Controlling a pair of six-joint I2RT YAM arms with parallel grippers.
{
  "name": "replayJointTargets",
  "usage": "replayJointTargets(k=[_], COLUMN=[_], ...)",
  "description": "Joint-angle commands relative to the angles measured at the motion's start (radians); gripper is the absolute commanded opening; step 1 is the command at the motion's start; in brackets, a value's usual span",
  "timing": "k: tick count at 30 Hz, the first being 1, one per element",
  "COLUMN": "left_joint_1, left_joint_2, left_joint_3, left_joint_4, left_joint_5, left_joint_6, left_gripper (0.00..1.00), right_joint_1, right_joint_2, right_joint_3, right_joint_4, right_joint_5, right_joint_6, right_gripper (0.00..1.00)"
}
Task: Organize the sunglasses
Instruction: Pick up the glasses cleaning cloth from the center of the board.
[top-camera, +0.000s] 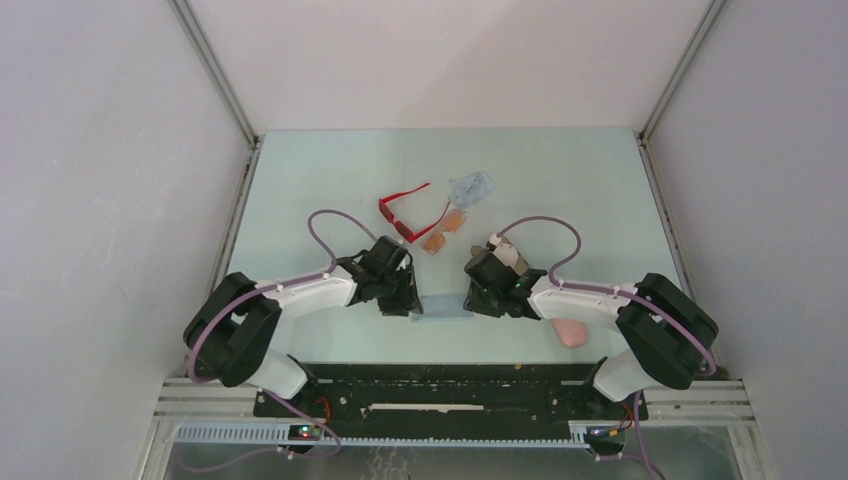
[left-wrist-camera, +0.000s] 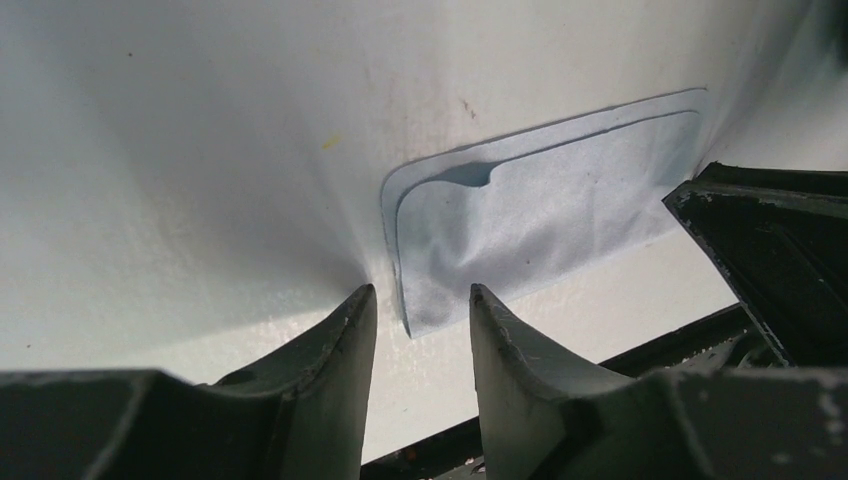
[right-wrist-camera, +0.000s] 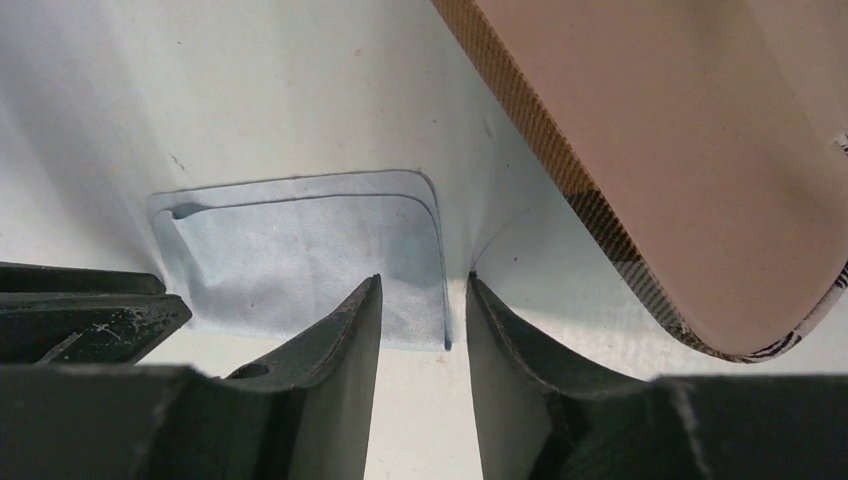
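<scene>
The red-framed sunglasses (top-camera: 404, 212) lie open at the table's middle, with the slim orange-lensed sunglasses (top-camera: 446, 231) touching them on the right. Both grippers hover nearer the front, tips down over a folded pale blue cloth (top-camera: 445, 308) that lies flat. My left gripper (left-wrist-camera: 421, 292) is open, its fingertips either side of the cloth's (left-wrist-camera: 540, 210) left corner. My right gripper (right-wrist-camera: 423, 280) is open too, straddling the right edge of the cloth (right-wrist-camera: 300, 255). Neither holds anything. Neither pair of sunglasses appears in the wrist views.
A plaid-edged tan case (right-wrist-camera: 680, 150) lies just beyond the right gripper, and also shows as the case (top-camera: 508, 256) from above. A pink case (top-camera: 569, 331) sits by the right arm. Another pale blue cloth (top-camera: 472, 187) lies behind the sunglasses. The black front rail (top-camera: 450, 385) is close.
</scene>
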Motion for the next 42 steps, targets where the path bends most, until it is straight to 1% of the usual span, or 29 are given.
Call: replayJointTargets(k=[1,8,12,17,19,20,21,22,23,24,27,33,42], left_joint_1=[-0.017,-0.022,-0.021,-0.024,-0.025,-0.025,-0.026,-0.027,-0.027,-0.026,-0.027,-0.033,-0.04], left_joint_2=[0.041,0.062,0.067,0.082,0.091,0.095,0.098,0.099,0.099,0.097,0.076,0.041,0.045], left_joint_3=[0.054,0.033,0.034,0.049,0.055,0.056,0.06,0.063,0.065,0.07,0.081,0.154,0.267], left_joint_4=[-0.002,0.044,0.049,0.053,0.055,0.056,0.058,0.058,0.058,0.057,0.052,0.019,-0.043], left_joint_5=[-0.039,-0.028,-0.02,-0.011,-0.007,-0.005,-0.001,0.002,0.003,0.006,0.002,-0.006,-0.013], left_joint_6=[-0.01,-0.051,-0.054,-0.052,-0.049,-0.048,-0.046,-0.044,-0.043,-0.043,-0.038,-0.02,0.015], left_gripper=[0.44,0.38,0.33,0.26,0.23,0.19,0.15,0.1,0.04,0.01,0.0,0.0,0.0], right_joint_1=[-0.02,-0.02,-0.018,-0.014,-0.013,-0.013,-0.013,-0.013,-0.013,-0.013,-0.015,-0.027,-0.054], right_joint_2=[0.023,0.029,0.039,0.052,0.052,0.051,0.049,0.046,0.039,0.032,-0.002,-0.089,-0.191], right_joint_3=[-0.017,-0.025,-0.024,-0.024,-0.024,-0.024,-0.024,-0.024,-0.024,-0.024,-0.024,-0.024,-0.024], right_joint_4=[0.043,0.072,0.085,0.092,0.093,0.094,0.095,0.095,0.093,0.091,0.078,0.054,0.017], right_joint_5=[-0.038,-0.065,-0.072,-0.078,-0.081,-0.081,-0.082,-0.084,-0.084,-0.082,-0.066,-0.053,-0.026], right_joint_6=[-0.005,-0.009,-0.013,-0.007,-0.006,-0.006,-0.007,-0.008,-0.009,-0.01,-0.011,-0.009,-0.012], right_gripper=[0.45,0.38,0.31,0.19,0.13,0.09,0.02,0.0,0.0,0.0,0.0,0.0,0.0])
